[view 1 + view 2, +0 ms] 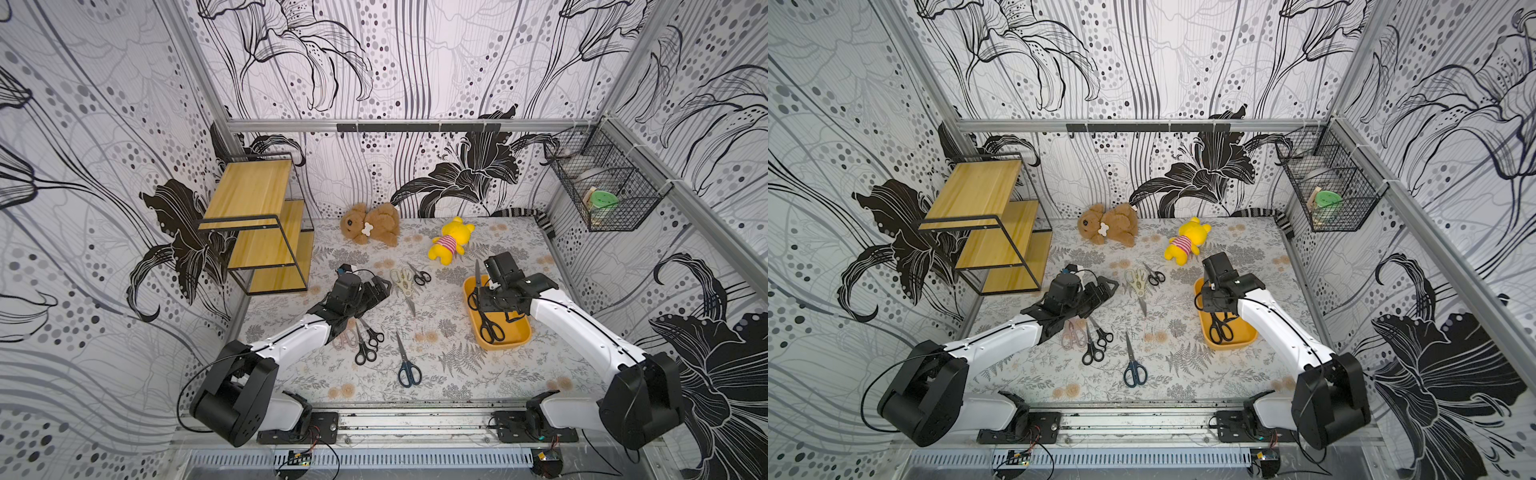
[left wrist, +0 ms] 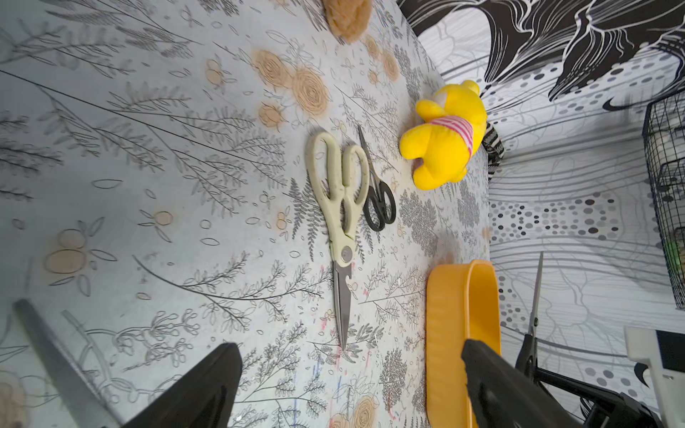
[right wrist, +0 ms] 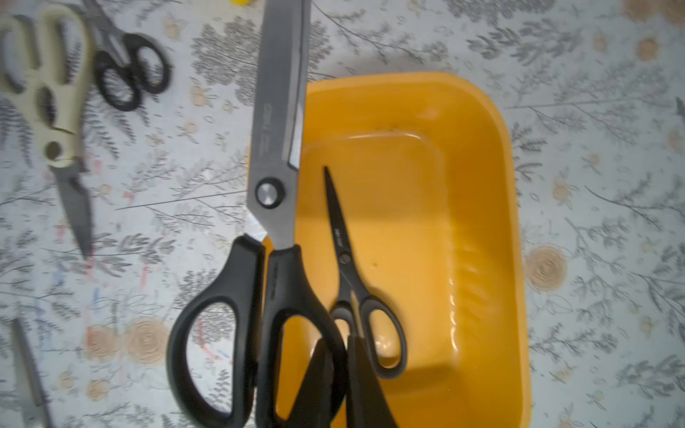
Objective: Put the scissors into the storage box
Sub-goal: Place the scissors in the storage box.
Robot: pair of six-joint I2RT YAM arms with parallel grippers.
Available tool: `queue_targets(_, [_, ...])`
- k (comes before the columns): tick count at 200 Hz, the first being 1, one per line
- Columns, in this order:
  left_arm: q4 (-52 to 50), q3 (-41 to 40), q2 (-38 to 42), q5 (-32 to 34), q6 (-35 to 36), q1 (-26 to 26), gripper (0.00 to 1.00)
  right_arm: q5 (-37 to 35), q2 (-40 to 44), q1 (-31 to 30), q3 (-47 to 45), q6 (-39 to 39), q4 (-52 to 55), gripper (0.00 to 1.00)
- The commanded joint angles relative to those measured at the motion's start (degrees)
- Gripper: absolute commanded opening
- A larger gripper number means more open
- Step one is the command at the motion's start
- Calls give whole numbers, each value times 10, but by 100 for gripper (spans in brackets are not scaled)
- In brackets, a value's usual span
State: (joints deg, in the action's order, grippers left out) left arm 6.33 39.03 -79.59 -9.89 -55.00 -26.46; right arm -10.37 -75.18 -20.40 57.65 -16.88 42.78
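Right tool [image 3: 339, 344] clenched on large scissors [image 3: 274, 148] above storage box [image 3: 508, 185] rim, left tool [image 2: 348, 346] released

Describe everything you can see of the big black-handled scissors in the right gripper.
The big scissors have long matte grey blades, closed, with faint print on one, a silver pivot screw and black plastic handles with two loops. The right gripper is shut on the loop nearer the storage box. The scissors hang over the box's rim, tips pointing away from the robot. A smaller black pair lies in the box below.
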Motion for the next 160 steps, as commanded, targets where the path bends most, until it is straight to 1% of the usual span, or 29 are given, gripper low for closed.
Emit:
queue_targets(1, [3, 27, -17, 1, 18, -12, 98, 0, 19, 11, -15, 14, 21, 0])
queue_targets(22, [-3, 34, -24, -1, 21, -16, 98, -18, 10, 21, -14, -5, 32, 0])
queue_targets(48, [-2, 26, -20, 5, 22, -17, 97, 31, -7, 33, -39, -27, 24, 0])
queue_targets(83, [0, 16, -20, 8, 19, -18, 97, 52, -23, 33, -86, -54, -8, 0])
queue_targets(131, [0, 14, -20, 9, 22, -18, 97, 38, -45, 33, -104, -56, -36, 0])
queue_targets(160, [-2, 12, -15, 10, 20, -18, 97, 36, -80, 33, -103, -51, -58, 0])
